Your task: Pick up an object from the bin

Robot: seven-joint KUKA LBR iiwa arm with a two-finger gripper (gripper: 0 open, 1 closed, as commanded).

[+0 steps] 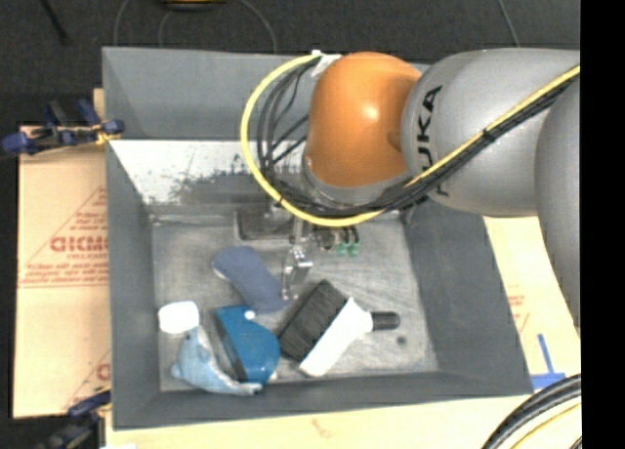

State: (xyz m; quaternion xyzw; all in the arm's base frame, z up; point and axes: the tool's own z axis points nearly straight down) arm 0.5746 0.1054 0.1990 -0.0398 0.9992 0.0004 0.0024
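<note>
Where the arm reaches in from the right of the camera view, its orange wrist cover [356, 120] hangs over the middle of the bin [132, 242]. The gripper [296, 273] sits low beneath it, just beside a slate-blue oval pad [246, 276] and just above a black brush [314, 320] with a white handle; spread or pressed together, cannot tell, and nothing shows held. Judged step: approach, no grasp yet; the next move calls for settling on 1 of these 2 things, clear of the blue tool [244, 345] and white cap [179, 317] heaped front-left, then closing and lifting.
</note>
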